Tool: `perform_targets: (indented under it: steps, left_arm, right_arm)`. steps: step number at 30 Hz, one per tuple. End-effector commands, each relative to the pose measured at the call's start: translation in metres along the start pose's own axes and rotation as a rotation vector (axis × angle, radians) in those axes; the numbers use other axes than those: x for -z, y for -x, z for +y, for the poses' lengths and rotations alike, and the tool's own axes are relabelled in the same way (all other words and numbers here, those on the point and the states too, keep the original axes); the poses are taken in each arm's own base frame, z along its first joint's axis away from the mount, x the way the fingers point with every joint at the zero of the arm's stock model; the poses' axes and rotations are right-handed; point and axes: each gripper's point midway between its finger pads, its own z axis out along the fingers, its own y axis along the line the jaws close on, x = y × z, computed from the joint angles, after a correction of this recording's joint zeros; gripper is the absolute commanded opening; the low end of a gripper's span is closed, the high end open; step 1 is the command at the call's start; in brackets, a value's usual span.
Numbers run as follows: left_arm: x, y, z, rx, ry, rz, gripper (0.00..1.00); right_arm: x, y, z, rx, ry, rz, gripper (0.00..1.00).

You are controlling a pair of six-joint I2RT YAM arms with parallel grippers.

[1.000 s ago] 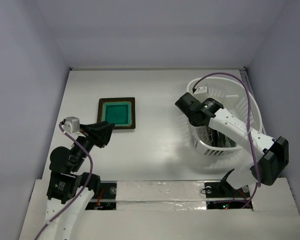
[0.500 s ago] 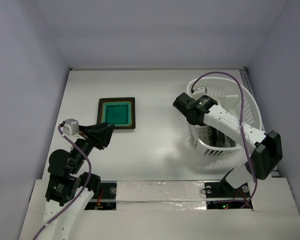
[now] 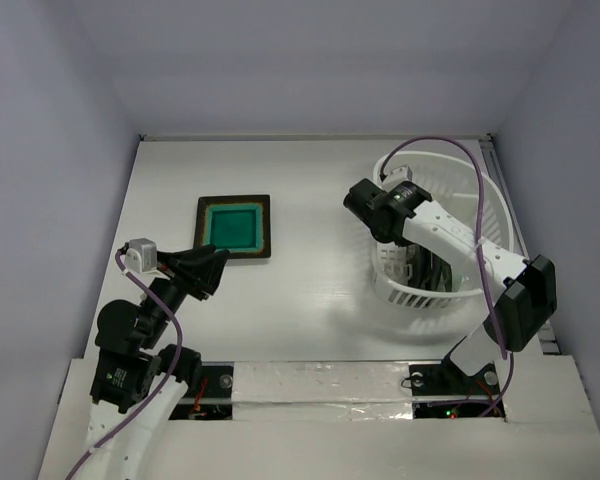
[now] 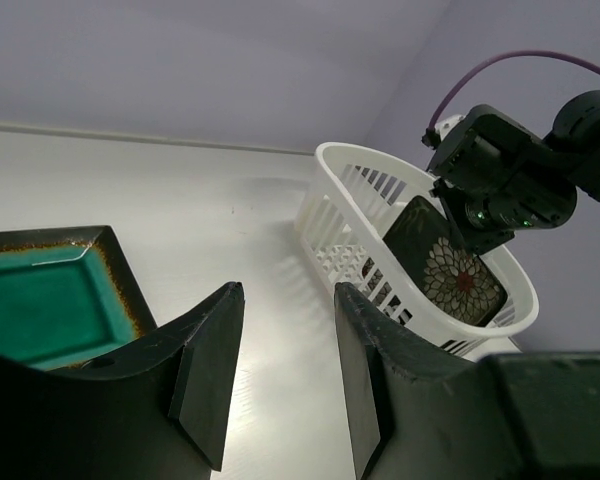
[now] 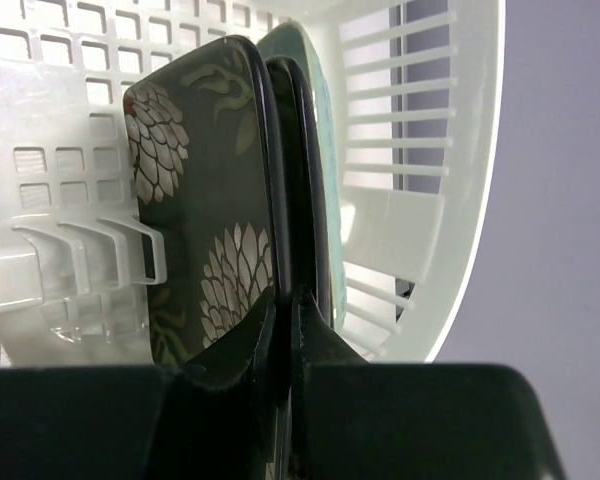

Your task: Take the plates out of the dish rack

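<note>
The white dish rack (image 3: 412, 291) stands at the right of the table. My right gripper (image 3: 377, 216) reaches into its left end. In the right wrist view that gripper (image 5: 288, 305) is shut on the rim of a black flower-patterned plate (image 5: 205, 190), which stands on edge. Behind it stand a second dark plate (image 5: 296, 150) and a mint-green plate (image 5: 290, 45). A square teal plate (image 3: 234, 226) lies flat on the table to the left. My left gripper (image 3: 206, 268) hovers open just in front of it, holding nothing.
The rack's slotted wall (image 5: 410, 120) curves close round the plates. From the left wrist view the rack (image 4: 352, 215), the flower plate (image 4: 452, 272) and the right arm's wrist (image 4: 505, 175) show beyond the open left gripper (image 4: 287, 295). Grey walls enclose the table.
The right gripper has pushed further into the rack's left end and closed on the flower plate's rim. The rack has shifted slightly left. The left arm has lowered a little.
</note>
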Motion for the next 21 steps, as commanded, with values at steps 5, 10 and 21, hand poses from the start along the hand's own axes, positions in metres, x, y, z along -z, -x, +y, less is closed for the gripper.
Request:
perform_targets:
  steps: [5, 10, 21]
  left_arm:
    - [0.001, 0.015, -0.008, -0.016, -0.022, -0.046, 0.39]
    - [0.0, 0.014, -0.007, -0.014, -0.02, -0.042, 0.39]
    - [-0.002, 0.011, -0.006, -0.011, -0.017, -0.033, 0.39]
  right_arm:
    - [0.026, 0.041, -0.037, -0.164, -0.022, -0.157, 0.0]
    - [0.032, 0.047, -0.043, -0.194, 0.002, -0.184, 0.0]
    - [0.057, 0.07, -0.064, -0.356, 0.08, -0.28, 0.0]
